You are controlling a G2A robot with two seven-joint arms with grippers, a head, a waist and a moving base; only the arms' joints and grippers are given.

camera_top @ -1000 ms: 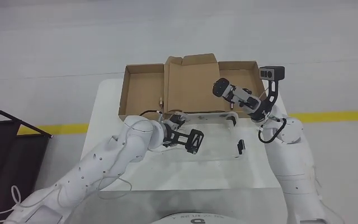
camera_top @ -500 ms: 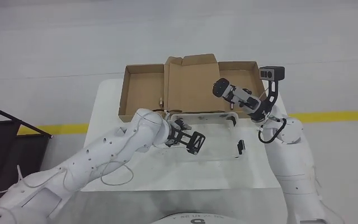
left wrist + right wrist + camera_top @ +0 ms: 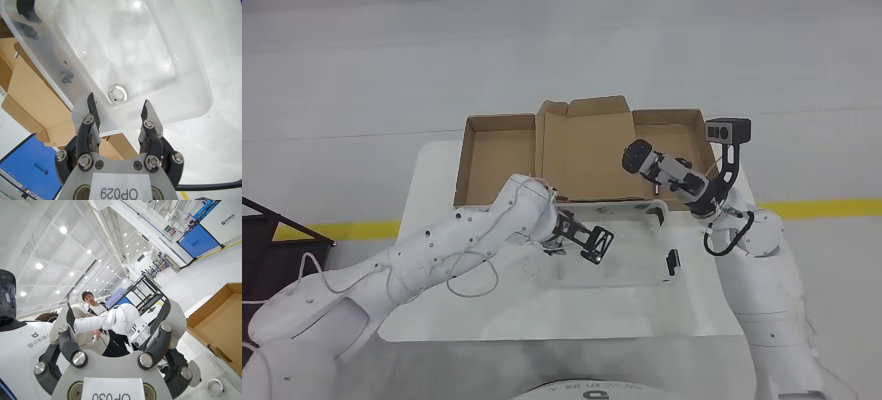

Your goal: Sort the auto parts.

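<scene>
A clear plastic tray (image 3: 614, 208) (image 3: 151, 47) sits mid-table in front of the cardboard boxes. Near one of its corners lies a small white ring (image 3: 117, 94) (image 3: 209, 387). My left gripper (image 3: 594, 243) (image 3: 119, 108) is coming down partly open, still well above that ring, nothing between its fingers. Small black parts (image 3: 67, 75) show along the tray's side wall. Another black part (image 3: 672, 262) lies by the tray's right edge. My right gripper (image 3: 635, 157) (image 3: 117, 309) is raised over the right-hand box, open and holding nothing, pointing away from the table.
Two open cardboard boxes (image 3: 500, 165) (image 3: 28, 91) (image 3: 217, 328), with flat cardboard between them, line the table's far side, close behind the tray. The white table (image 3: 542, 310) has bare room toward the front. A yellow floor line (image 3: 832, 207) runs past both ends.
My left arm has swung in toward the boxes, carrying its open gripper slightly right and farther over the tray. The right arm has stayed still.
</scene>
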